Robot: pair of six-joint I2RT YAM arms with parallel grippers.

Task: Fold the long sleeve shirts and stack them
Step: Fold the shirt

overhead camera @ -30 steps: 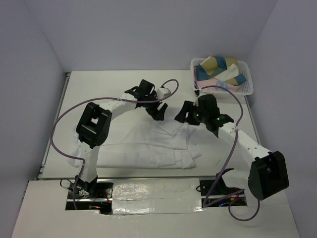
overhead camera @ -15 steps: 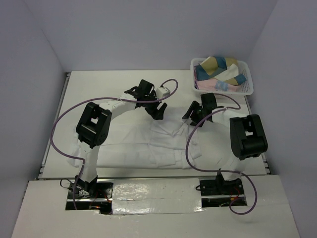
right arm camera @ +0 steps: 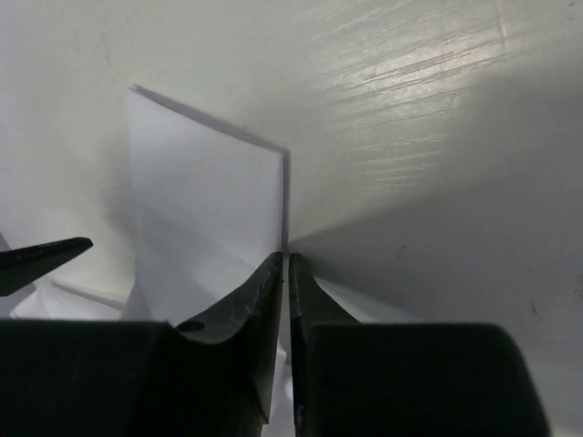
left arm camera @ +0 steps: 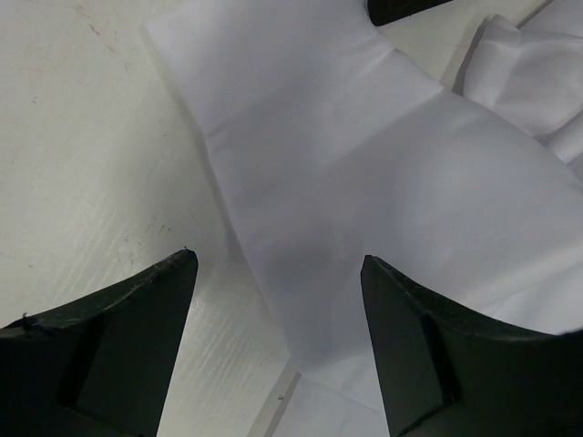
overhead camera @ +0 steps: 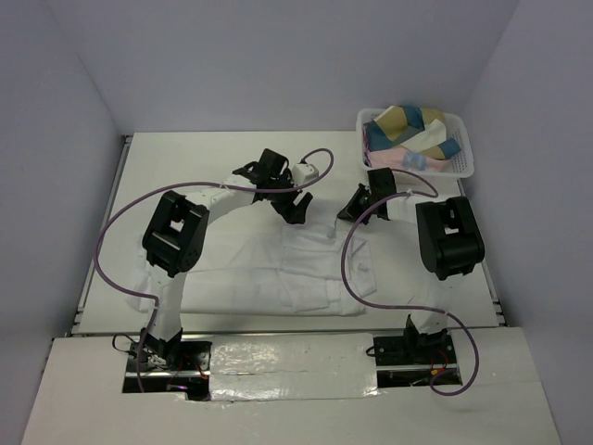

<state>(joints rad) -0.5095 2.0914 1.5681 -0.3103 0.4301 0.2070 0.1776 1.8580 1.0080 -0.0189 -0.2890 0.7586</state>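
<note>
- My right hand (right arm camera: 284,266) has just pinched shut; a second ago it stood wide, and now its two tips meet on the thin upright edge of the shirt (right arm camera: 205,214), which fills the left middle of that wrist view.
- In the overhead view that arm has swung in from the lower right and folded its elbow; the hand now sits at the shirt's upper right corner, just below the basket (overhead camera: 460,167).
- How much cloth lies between the tips I cannot quite make out; it looks like a single thin edge.
- My left hand (left arm camera: 278,258) has not moved; it hangs wide open and holding nothing, over a flat band of the same shirt, probably a sleeve.
- The shirt lies spread on the table (overhead camera: 185,167) in the lower centre of the overhead view, mostly flat, its left end bunched near my left base.
- To my mind the first fold can begin once the left hand grips too; nothing is folded or stacked yet.
- A thin pinch may slip if I lift fast.
</note>
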